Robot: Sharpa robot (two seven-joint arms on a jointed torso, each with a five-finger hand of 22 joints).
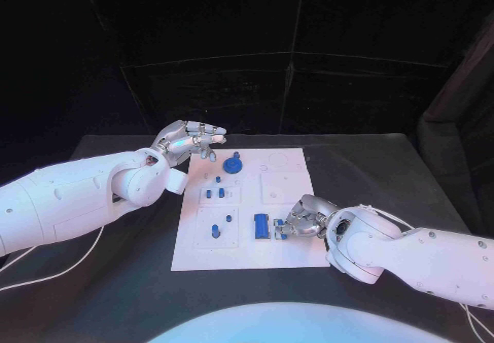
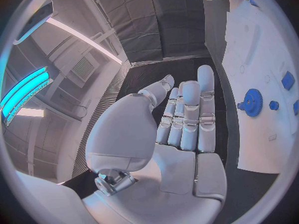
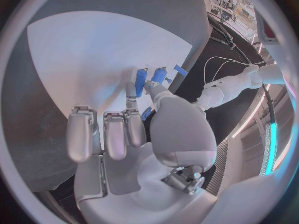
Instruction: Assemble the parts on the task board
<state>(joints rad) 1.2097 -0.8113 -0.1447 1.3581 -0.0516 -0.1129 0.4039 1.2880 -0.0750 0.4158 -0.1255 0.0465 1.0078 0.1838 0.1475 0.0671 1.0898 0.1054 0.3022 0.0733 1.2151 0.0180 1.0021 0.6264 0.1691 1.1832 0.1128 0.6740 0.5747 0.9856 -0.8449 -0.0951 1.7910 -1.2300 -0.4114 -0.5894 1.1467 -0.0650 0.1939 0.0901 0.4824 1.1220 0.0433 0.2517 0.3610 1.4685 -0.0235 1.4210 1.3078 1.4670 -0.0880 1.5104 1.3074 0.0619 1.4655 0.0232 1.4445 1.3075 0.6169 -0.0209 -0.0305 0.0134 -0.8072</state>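
Two hands flank the task board [image 1: 288,250]. The right hand [image 1: 305,218] is nearer the work: its fingers [image 3: 134,97] touch a small blue part [image 1: 280,229] at the board's near right, beside a longer blue block [image 1: 261,226] whose long axis runs away from the robot. Whether it grips cannot be told. The left hand [image 1: 188,141] hovers empty, fingers loosely apart, by the far left edge near the blue gear [image 1: 233,165].

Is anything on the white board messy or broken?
Nothing looks broken or spilled. The task board lies flat on the black table, with the blue gear and small blue parts on it. The right hand touches the blue pieces at the board's near right; the left hand hovers open.
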